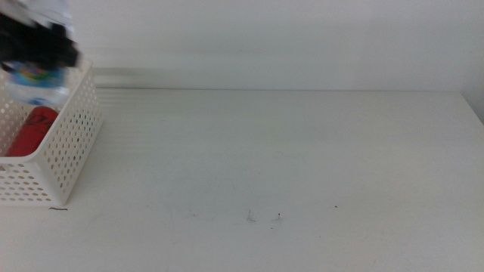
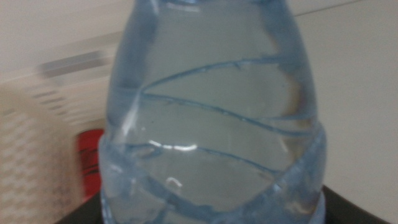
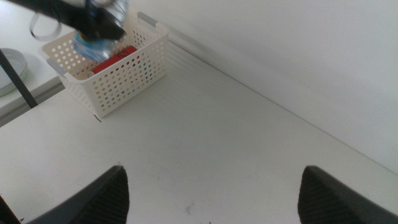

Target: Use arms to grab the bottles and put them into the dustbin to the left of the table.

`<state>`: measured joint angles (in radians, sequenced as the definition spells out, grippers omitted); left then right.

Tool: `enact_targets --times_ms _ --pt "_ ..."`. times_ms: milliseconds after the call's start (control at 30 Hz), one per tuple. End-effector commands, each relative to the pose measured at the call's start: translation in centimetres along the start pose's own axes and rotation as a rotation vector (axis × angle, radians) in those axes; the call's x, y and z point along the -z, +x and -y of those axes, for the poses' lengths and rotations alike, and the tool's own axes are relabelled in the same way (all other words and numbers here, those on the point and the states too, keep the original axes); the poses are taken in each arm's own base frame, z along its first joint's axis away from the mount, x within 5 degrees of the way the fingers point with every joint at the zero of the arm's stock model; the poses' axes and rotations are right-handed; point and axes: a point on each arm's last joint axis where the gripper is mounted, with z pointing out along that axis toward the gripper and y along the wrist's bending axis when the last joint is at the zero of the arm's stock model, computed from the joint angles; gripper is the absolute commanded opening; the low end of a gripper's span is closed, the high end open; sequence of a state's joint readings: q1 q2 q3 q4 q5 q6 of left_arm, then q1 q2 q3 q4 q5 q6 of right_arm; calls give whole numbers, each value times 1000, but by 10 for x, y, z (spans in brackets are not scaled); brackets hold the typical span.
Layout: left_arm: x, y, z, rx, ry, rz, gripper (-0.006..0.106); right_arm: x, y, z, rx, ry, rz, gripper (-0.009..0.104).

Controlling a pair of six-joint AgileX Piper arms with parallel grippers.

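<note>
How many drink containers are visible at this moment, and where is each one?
2. The water bottle is held by the left gripper above the basket; the red can lies inside it. Others may be hidden there.

No text, brand or number could be read. Dark marks were seen on the red can below the left gripper, but stayed illegible.

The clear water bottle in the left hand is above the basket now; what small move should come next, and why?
Probably open the left hand and drop the clear ribbed water bottle. It hangs over the white perforated plastic basket, where the red can already lies. The right hand waits open over the white table.
</note>
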<state>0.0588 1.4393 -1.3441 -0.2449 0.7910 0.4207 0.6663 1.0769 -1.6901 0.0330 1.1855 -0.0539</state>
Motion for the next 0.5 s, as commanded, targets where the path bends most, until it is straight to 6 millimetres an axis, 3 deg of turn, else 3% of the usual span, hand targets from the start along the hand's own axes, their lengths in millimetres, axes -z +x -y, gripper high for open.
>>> enact_targets --times_ms 0,267,467 --pt "12 -8 -25 25 -49 17 18 5 -2 0 9 3 19 90" --pt "-11 0 -83 79 -81 -127 18 5 -2 0 9 3 19 90" --pt "-52 12 -100 124 -45 -197 18 5 -2 0 9 3 19 90"
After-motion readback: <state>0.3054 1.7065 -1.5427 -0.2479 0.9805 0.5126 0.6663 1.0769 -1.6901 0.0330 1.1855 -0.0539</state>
